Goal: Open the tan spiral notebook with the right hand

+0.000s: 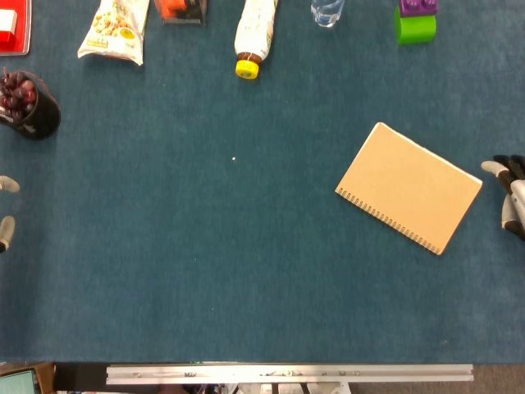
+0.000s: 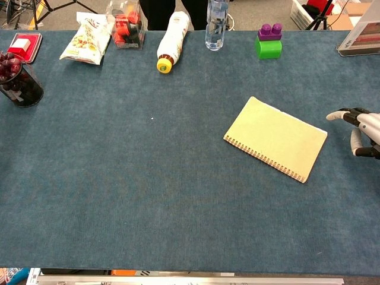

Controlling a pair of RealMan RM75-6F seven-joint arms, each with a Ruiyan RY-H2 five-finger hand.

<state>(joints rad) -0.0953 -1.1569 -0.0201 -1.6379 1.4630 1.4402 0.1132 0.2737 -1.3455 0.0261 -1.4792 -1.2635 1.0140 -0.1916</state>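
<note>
1. Left hand (image 1: 5,209): only fingertips show at the frame edge, far left of the notebook (image 1: 408,187). It's released, not clenched. Looks parked, since the task doesn't need it.
2. Cup (image 2: 18,80) of dark fruit, snack bag (image 2: 86,38), red pack (image 2: 126,24), bottle (image 2: 172,40) lying down with its yellow cap toward the robot, clear bottle (image 2: 216,24), green-purple block (image 2: 269,41): all in a row behind the notebook, well apart from it. Reads as clutter, not in the way.
3. Notebook: closed, flat, turned at an angle, spiral along its near-left edge. So the free cover edge faces far-right, toward the incoming hand.
4. Right hand (image 2: 358,130): just right of the notebook, not touching. Fingers apart, holding nothing. Likely lining up to hook the free edge and flip the cover over the spiral.
5. Surface: blue cloth table (image 2: 148,196), metal rail (image 1: 287,373) at the near edge.
6. Room: past the far edge, stand legs and a basket, partly cut off.
</note>
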